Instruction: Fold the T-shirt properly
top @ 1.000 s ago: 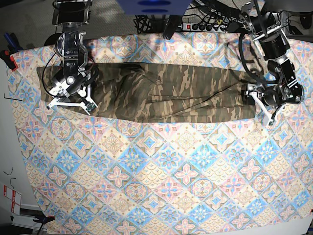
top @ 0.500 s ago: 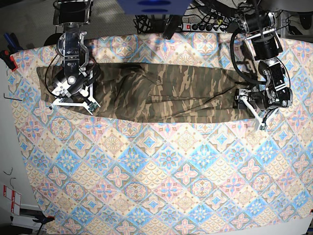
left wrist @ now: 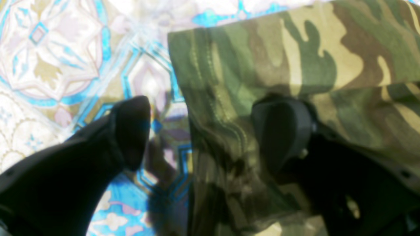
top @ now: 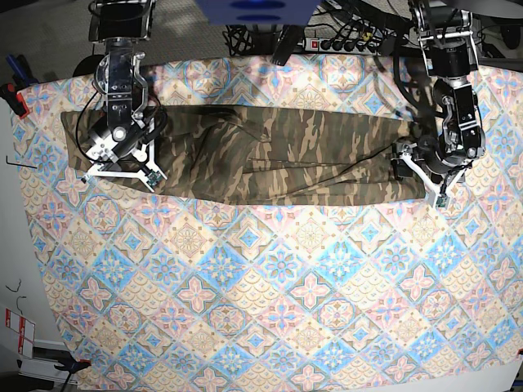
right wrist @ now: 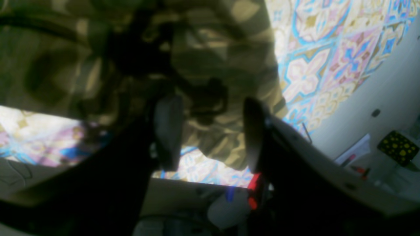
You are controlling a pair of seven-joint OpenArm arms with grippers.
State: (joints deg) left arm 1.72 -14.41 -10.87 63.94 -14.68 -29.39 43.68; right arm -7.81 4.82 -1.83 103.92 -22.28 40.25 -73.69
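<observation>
The camouflage T-shirt (top: 270,155) lies folded into a long band across the far half of the table. My left gripper (top: 418,180) is at its right end. In the left wrist view this gripper (left wrist: 206,131) is open and straddles the shirt's hemmed edge (left wrist: 203,98), one finger (left wrist: 131,131) over the tablecloth and the other finger (left wrist: 282,131) over the cloth. My right gripper (top: 121,173) hangs over the shirt's left end. In the right wrist view its jaws (right wrist: 211,134) stand apart with the shirt (right wrist: 210,59) showing between them, so it is open.
The pastel tile-patterned tablecloth (top: 278,278) covers the table. A power strip (top: 343,41) and cables lie beyond the left edge. A red clamp (top: 11,91) holds the cloth's left corner. The floor beside the table shows in the right wrist view (right wrist: 377,91).
My left arm has moved a little over the shirt's right end, with its gripper turned and shifted slightly left. The right arm has barely moved.
</observation>
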